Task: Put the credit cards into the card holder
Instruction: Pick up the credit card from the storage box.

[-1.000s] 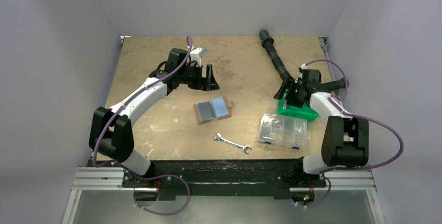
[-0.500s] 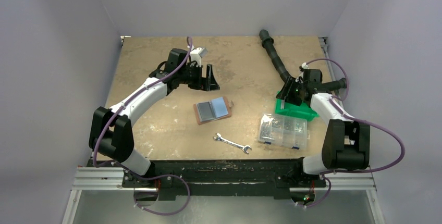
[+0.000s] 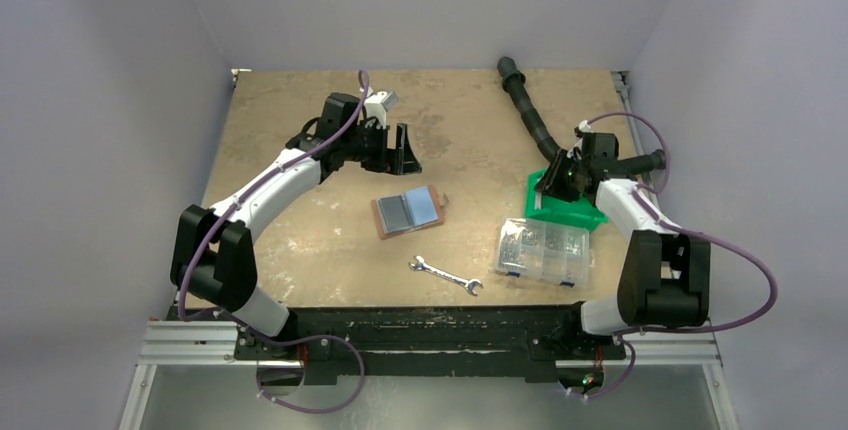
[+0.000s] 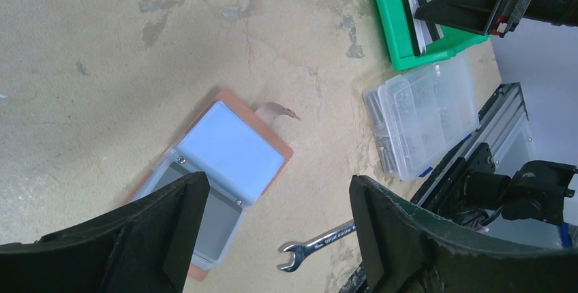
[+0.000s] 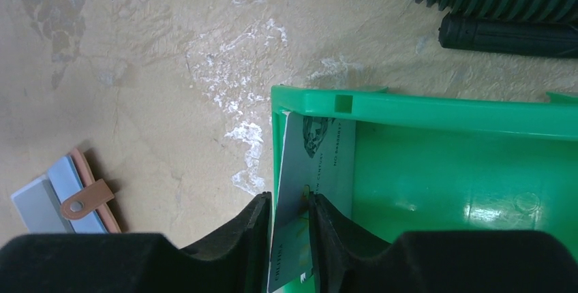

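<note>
Tan worn desk (image 3: pixel 470 120): green plastic bin (image 5: pixel 422 109) sits near the right edge. The right gripper (image 5: pixel 288 201) is down inside it, jaws closing around a grey printed card (image 5: pixel 320 150) that stands against the bin's left wall; edge-on looks like the only way to pinch it. Reddish-brown leather card holder (image 4: pixel 255 125) lies open mid-desk, so its pockets are reachable. Light blue card (image 4: pixel 228 151) and grey-blue card (image 4: pixel 218 225) lie on its halves; can't tell if they're pocketed. Left gripper (image 4: pixel 278 182) hovers above, jaws wide apart, holding nothing.

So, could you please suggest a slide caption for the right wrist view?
Right gripper closing around a grey card standing against the green bin wall, card holder nearby.
</note>
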Robot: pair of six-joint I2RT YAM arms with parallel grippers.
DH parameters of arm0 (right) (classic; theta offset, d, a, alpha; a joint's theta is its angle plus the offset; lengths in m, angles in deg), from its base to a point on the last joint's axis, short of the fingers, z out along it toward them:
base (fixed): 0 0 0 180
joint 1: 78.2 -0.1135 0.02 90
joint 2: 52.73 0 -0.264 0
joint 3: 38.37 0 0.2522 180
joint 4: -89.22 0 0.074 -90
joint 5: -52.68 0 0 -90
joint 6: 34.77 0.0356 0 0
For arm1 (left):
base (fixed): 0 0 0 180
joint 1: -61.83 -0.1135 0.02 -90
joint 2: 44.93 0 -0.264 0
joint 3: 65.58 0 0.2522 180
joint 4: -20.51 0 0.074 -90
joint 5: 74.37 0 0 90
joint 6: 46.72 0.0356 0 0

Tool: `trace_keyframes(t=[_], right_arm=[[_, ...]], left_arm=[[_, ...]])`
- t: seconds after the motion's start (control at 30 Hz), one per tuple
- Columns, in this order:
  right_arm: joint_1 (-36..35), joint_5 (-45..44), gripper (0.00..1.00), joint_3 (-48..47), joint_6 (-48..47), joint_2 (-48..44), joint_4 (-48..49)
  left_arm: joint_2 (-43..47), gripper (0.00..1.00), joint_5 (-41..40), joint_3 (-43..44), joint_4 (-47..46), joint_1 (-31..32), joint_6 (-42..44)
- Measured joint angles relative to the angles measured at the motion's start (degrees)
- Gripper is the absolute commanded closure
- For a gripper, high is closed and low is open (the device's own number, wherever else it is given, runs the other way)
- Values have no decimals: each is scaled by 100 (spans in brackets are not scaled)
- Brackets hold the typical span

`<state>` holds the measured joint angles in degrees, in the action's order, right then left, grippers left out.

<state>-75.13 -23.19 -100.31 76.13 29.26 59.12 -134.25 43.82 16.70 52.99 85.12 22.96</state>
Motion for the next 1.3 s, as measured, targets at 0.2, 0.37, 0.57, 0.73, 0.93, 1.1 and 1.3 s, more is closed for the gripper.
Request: trace_keyframes(t=[0.2,0.37,0.57,0.73,0.93,1.1,1.3], right_arm=[[0,-90,80,0,2,-146,-42],[4,-116,87,0,-2,-201,-44],[11,-120,98,0,2,-203,-44],[11,-155,100,0,-13,-203,-76],[9,-269,100,-13,-68,-240,-216],[4,-835,100,-151,-127,-588,-577],[-767,-1869,100,-623,-214,-1320,-800]], left_arm=[[0,18,17,0,-4,0,0],[0,18,37,0,-20,0,0],[0,18,42,0,-20,0,0],[0,18,46,0,-20,0,0],[0,18,59,0,-20,0,0],[0,18,46,0,-20,0,-2],[-2,34,-179,-87,-15,0,-22]])
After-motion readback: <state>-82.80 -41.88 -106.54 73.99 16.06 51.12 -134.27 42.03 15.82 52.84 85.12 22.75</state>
